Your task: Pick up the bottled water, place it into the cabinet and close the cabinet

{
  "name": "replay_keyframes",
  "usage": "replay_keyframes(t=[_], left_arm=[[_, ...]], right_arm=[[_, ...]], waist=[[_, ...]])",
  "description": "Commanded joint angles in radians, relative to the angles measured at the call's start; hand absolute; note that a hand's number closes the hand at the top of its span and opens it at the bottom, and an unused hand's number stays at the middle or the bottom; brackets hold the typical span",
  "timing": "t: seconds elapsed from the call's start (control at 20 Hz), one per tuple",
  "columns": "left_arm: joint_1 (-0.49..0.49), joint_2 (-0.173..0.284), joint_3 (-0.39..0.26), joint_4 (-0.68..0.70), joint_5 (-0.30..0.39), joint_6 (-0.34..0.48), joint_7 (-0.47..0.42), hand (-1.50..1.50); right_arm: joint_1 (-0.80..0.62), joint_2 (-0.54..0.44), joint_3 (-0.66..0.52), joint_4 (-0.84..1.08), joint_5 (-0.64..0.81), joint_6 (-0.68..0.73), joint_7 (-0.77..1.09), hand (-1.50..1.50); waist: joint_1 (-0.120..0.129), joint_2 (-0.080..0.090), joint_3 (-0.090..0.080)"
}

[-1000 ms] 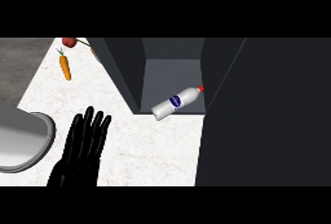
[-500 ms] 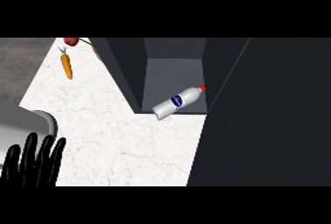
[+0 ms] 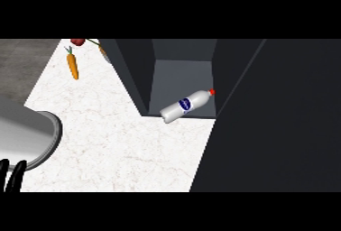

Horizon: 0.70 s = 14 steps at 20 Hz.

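One bottle lies on its side at the centre of the frame, in the mouth of the cabinet. Its base pokes out over the cabinet's front edge toward the tabletop, and its red cap points to the upper right, close to the dark door that fills the right side of the frame. The long axis runs diagonally, from lower left to upper right.

Only one robot hand shows: the left robot hand, as a few black fingertips at the lower left edge of the frame. So little of it shows that I cannot tell whether it is released or clenched; it holds nothing visible. The right robot hand is not in view.

The bottle lies up and to the right of the left robot hand and well apart from it, with bare tabletop between. By the picture alone the left is the only hand to judge from. The door stands beside the bottle's cap end, so the closing move, I judge, turns on that side.

Other things, counted: one carrot at the upper left, one small red item at the top edge above it, and one grey rounded object at the left edge.
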<state>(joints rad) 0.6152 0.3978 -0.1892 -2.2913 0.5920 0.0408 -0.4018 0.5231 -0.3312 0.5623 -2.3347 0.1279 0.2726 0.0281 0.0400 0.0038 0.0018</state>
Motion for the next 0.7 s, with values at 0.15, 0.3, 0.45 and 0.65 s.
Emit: replay_keyframes(t=[0.15,0.3,0.45,0.65], left_arm=[[0.079,0.033,0.097,0.002,0.104,-0.120,-0.043,-1.50],[0.116,0.062,0.139,-0.014,0.139,-0.155,-0.030,-1.50],[0.146,0.086,0.183,-0.044,0.170,-0.184,-0.022,-1.50],[0.202,0.083,0.238,-0.001,0.209,-0.272,-0.065,-1.50]], right_arm=[[-0.103,0.200,0.208,0.033,-0.041,-0.035,0.117,1.50],[-0.135,0.237,0.188,0.015,-0.093,-0.040,0.186,1.50],[-0.227,0.306,0.175,0.085,-0.087,-0.058,0.224,1.50],[-0.455,0.326,0.111,0.196,-0.154,-0.170,0.313,1.50]], waist=[[0.021,-0.003,-0.006],[0.030,-0.002,-0.006],[0.044,-0.002,-0.006],[0.036,0.000,-0.004]])
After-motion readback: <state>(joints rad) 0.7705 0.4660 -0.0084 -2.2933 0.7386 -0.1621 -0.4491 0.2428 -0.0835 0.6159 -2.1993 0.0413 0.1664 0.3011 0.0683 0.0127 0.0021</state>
